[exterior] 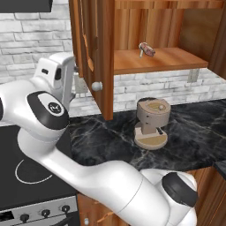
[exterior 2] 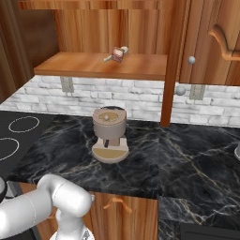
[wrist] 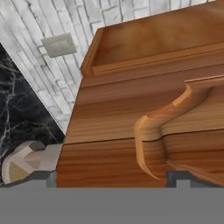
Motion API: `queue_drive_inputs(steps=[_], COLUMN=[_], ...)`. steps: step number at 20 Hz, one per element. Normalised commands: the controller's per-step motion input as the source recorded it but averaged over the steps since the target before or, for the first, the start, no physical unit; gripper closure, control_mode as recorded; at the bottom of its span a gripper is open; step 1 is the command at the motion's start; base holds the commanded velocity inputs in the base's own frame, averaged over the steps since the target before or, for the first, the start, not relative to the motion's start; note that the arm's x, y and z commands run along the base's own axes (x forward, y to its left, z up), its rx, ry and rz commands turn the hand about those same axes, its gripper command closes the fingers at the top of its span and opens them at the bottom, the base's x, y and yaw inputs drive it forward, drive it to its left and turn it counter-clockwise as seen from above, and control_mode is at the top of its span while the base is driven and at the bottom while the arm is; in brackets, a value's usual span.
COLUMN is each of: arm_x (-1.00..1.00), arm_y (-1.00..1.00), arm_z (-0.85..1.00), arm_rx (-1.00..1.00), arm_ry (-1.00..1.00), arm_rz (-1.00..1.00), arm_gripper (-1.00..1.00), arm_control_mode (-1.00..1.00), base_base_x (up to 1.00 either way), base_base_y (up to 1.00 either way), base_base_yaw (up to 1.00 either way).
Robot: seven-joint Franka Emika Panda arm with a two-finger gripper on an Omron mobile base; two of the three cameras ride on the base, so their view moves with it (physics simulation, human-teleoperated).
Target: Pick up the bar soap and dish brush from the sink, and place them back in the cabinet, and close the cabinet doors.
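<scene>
- Now the gripper [wrist: 112,178] is spread wide and empty, its tips close against the panel of the left door [exterior: 98,53].
- Beyond it, on the cabinet [exterior 2: 101,65] shelf, soap [exterior 2: 117,55] and brush [exterior 2: 123,49] lie together.
- Both doors are open, the right door [exterior 2: 174,61] too; closing them is apparently all that remains.
- A coffee machine [exterior 2: 109,133] stands below on the counter [exterior 2: 187,159].

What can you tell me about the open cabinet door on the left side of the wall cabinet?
The left cabinet door is reddish-brown wood with an arched raised panel and a small round pale knob near its lower edge. It stands swung wide open, edge toward the left base camera, hanging above the dark marbled counter. The hand view looks closely at its panelled face; nothing visibly touches it.
</scene>
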Motion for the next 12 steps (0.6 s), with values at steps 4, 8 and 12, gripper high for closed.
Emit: queue_drive_inputs(steps=[4,8,12], arm_x=[0.00,0.00,0.00], arm_y=[-0.21,-0.26,-0.27], arm_z=[0.00,0.00,0.00], arm_rx=[-0.01,0.00,0.00], arm_ry=[0.00,0.00,0.00], arm_rz=[-0.04,0.00,0.00], arm_gripper=[-1.00,-1.00,-1.00], arm_control_mode=[-1.00,-1.00,-1.00], base_base_x=[0.00,0.00,0.00], base_base_y=[0.00,0.00,0.00], base_base_yaw=[0.00,0.00,0.00])
